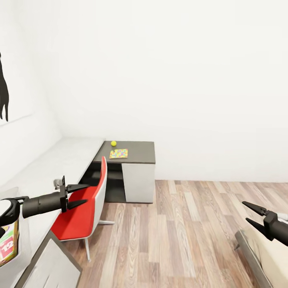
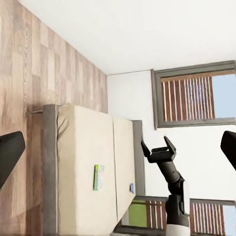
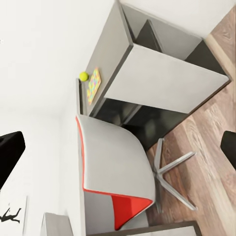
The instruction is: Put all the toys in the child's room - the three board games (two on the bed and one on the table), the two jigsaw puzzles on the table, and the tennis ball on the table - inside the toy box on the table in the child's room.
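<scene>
Left gripper [image 1: 82, 195] hung open and empty over the pale grey counter [image 1: 60, 156]; right gripper [image 1: 253, 215] likewise open, near the beige bed [image 2: 88, 172]. We judged this a transit step: next, approach the dark end section. There sat the small yellow-green tennis ball [image 1: 113, 143], just beside the bright multicoloured flat jigsaw sheet [image 1: 119, 153].

The table [image 1: 140, 154] bears a tennis ball [image 1: 113, 143] beside a jigsaw puzzle [image 1: 119, 153].
</scene>
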Available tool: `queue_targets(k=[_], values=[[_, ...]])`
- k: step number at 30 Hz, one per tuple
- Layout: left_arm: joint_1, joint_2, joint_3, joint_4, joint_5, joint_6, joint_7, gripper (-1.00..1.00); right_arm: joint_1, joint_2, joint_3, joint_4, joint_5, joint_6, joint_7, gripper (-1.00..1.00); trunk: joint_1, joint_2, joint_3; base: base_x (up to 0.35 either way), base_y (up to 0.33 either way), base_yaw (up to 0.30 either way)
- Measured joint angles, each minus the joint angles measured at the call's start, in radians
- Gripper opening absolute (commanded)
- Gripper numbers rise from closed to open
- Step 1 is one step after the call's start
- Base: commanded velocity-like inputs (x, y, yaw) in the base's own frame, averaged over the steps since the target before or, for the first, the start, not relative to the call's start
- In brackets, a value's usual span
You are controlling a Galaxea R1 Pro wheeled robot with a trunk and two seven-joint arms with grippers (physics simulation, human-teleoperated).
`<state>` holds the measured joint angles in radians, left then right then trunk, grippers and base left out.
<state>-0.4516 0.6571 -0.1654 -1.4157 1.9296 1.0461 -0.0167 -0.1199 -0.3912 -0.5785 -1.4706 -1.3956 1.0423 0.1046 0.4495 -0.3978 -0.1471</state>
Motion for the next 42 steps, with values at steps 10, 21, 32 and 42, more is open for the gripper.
queue_targets(k=[10, 21, 32, 42], values=[[0.0, 0.0, 0.0, 0.0, 0.0, 0.0, 0.0, 1.0, 0.0, 0.0, -0.002, 0.016, -0.001, 0.0, 0.0, 1.0, 0.0, 0.0, 0.01, -0.209, 0.0, -0.247], [0.0, 0.0, -0.001, 0.0, 0.0, 0.0, 0.0, 1.0, 0.0, 0.0, -0.008, 0.028, 0.003, 0.0, 0.069, 1.0, 0.0, 0.0, 0.022, -0.032, 0.0, -0.247], [0.0, 0.0, -0.002, 0.0, 0.0, 0.0, 0.0, 1.0, 0.0, 0.0, -0.031, 0.066, 0.005, 0.0, 0.1, 1.0, 0.0, 0.0, 0.033, -0.002, 0.0, -0.246], [0.0, 0.0, -0.003, 0.0, 0.0, 0.0, 0.0, 1.0, 0.0, 0.0, -0.041, 0.07, 0.006, 0.0, 0.102, 1.0, 0.0, 0.0, 0.044, 0.0, 0.0, -0.246]])
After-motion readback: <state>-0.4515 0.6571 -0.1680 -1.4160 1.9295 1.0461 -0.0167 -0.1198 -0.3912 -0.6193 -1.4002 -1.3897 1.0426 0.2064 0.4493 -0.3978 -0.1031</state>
